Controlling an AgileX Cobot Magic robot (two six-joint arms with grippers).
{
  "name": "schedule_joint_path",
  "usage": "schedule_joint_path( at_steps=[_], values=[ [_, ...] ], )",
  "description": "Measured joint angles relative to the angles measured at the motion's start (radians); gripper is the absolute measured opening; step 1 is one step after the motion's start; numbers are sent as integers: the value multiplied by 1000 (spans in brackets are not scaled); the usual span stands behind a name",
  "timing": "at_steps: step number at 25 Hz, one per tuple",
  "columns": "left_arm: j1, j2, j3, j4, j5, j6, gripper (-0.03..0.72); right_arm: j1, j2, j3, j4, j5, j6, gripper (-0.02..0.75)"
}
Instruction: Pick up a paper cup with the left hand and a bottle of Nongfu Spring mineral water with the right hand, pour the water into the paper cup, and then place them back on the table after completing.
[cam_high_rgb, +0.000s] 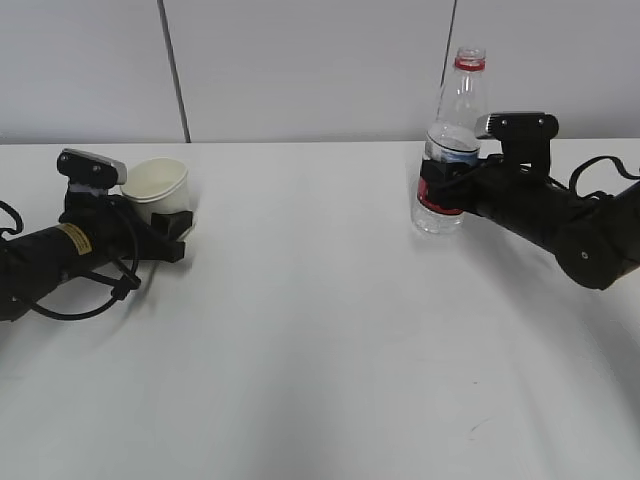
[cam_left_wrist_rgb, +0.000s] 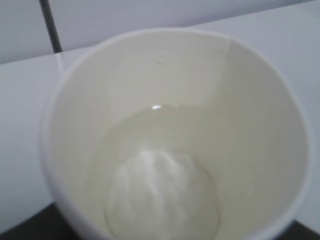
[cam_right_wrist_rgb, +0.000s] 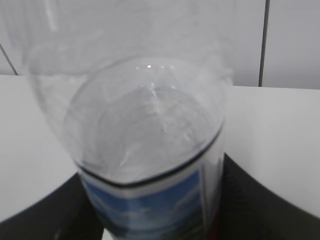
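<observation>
A white paper cup (cam_high_rgb: 158, 185) stands upright at the left of the table (cam_high_rgb: 320, 350), and my left gripper (cam_high_rgb: 168, 214) is shut on its lower half. The left wrist view looks straight down into the paper cup (cam_left_wrist_rgb: 170, 75), where clear water (cam_left_wrist_rgb: 165, 200) covers the bottom. At the right stands the capless mineral water bottle (cam_high_rgb: 455, 110) with a red neck ring, its base on the table. My right gripper (cam_high_rgb: 444, 188) is shut around its blue and red label. In the right wrist view its dark fingers (cam_right_wrist_rgb: 260, 200) flank the bottle (cam_right_wrist_rgb: 150, 200), and water (cam_right_wrist_rgb: 140, 125) shows inside.
White tabletop lies between the two arms and towards the front. A small dark scuff (cam_high_rgb: 480, 425) marks the table at the front right. A white panelled wall (cam_high_rgb: 300, 60) stands right behind the table's far edge.
</observation>
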Motion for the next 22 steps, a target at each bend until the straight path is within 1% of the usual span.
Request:
schedule_joint_path(
  at_steps=[6, 14, 16, 22],
  values=[
    [0, 2, 0, -2, -2, 0, 438, 0, 0, 0, 0, -4, 0, 410],
    [0, 3, 0, -6, -16, 0, 550, 0, 0, 0, 0, -4, 0, 410],
    [0, 3, 0, -21, -28, 0, 574, 0, 0, 0, 0, -4, 0, 410],
    [0, 2, 0, -48, -30, 0, 595, 0, 0, 0, 0, -4, 0, 410]
  ],
)
